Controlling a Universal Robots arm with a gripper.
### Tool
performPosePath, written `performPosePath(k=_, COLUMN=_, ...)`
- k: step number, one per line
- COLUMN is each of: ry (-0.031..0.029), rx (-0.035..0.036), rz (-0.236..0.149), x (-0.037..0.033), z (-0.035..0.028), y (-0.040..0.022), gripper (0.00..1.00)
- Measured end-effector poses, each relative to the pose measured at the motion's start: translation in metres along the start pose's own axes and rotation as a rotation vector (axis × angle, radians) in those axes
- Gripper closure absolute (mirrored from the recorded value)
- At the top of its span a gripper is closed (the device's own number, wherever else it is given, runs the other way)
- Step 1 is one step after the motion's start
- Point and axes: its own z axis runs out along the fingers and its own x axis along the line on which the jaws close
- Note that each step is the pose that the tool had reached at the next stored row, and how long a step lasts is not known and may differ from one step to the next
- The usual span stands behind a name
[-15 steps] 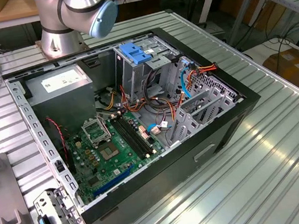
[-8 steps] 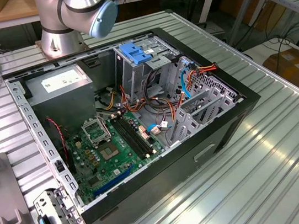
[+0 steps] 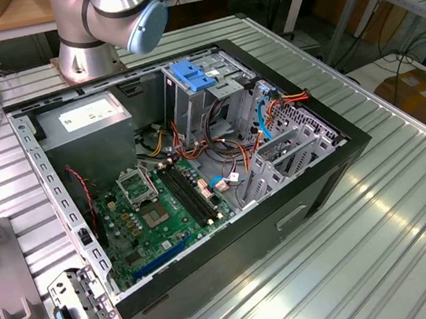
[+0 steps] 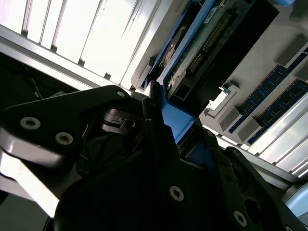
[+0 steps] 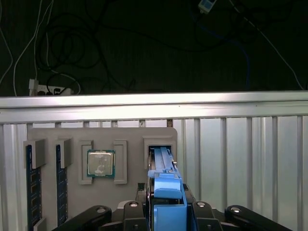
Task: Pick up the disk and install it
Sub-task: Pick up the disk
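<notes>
Gripping the disk by its blue carrier with the pincer, pressing in on both sides. Standing on edge in a slot of the grey tray on the table, near a processor chip.

On the worktop lies the computer case. In the tray the disk stands in a slot; the chip lies between it and the memory sticks.
</notes>
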Motion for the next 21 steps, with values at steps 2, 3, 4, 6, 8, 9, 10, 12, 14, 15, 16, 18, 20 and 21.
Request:
performPosePath(k=2, ry=0.0, rx=0.0001, rz=0.001, x=0.0, z=0.0, y=0.0, gripper=0.63)
performPosePath(k=3, ry=0.0, rx=0.0001, rz=0.001, x=0.0, z=0.0, y=0.0, gripper=0.63)
performPosePath(k=4, ry=0.0, rx=0.0001, rz=0.001, x=0.0, z=0.0, y=0.0, gripper=0.63)
performPosePath(k=6, ry=0.0, rx=0.0001, rz=0.001, x=0.0, z=0.0, y=0.0, gripper=0.63)
performPosePath(k=8, ry=-0.0001, rx=0.0003, rz=0.001, x=0.0, z=-0.0002, y=0.0, gripper=0.63)
performPosePath(k=9, ry=0.0, rx=0.0003, rz=0.001, x=0.0, z=-0.0005, y=0.0001, gripper=0.63)
performPosePath(k=10, ry=0.0, rx=0.0001, rz=0.001, x=0.0, z=-0.0011, y=0.0, gripper=0.63)
performPosePath(k=12, ry=0.0, rx=0.0003, rz=0.001, x=-0.0001, z=-0.002, y=0.0, gripper=0.63)
performPosePath(k=14, ry=0.0001, rx=0.0, rz=0.001, x=-0.0002, z=-0.0035, y=0.0, gripper=0.63)
performPosePath(k=15, ry=0.0, rx=0.0001, rz=0.001, x=-0.0002, z=-0.0042, y=0.0, gripper=0.63)
performPosePath(k=16, ry=0.0, rx=0.0001, rz=0.001, x=-0.0002, z=-0.005, y=0.0, gripper=0.63)
performPosePath(k=18, ry=0.0, rx=0.0002, rz=0.001, x=-0.0003, z=-0.0071, y=0.0, gripper=0.63)
performPosePath(k=20, ry=0.0001, rx=0.0001, rz=0.001, x=-0.0004, z=-0.0097, y=-0.0001, gripper=0.63)
performPosePath(k=21, ry=0.0, rx=0.0001, rz=0.001, x=-0.0005, z=-0.0113, y=-0.0001, gripper=0.63)
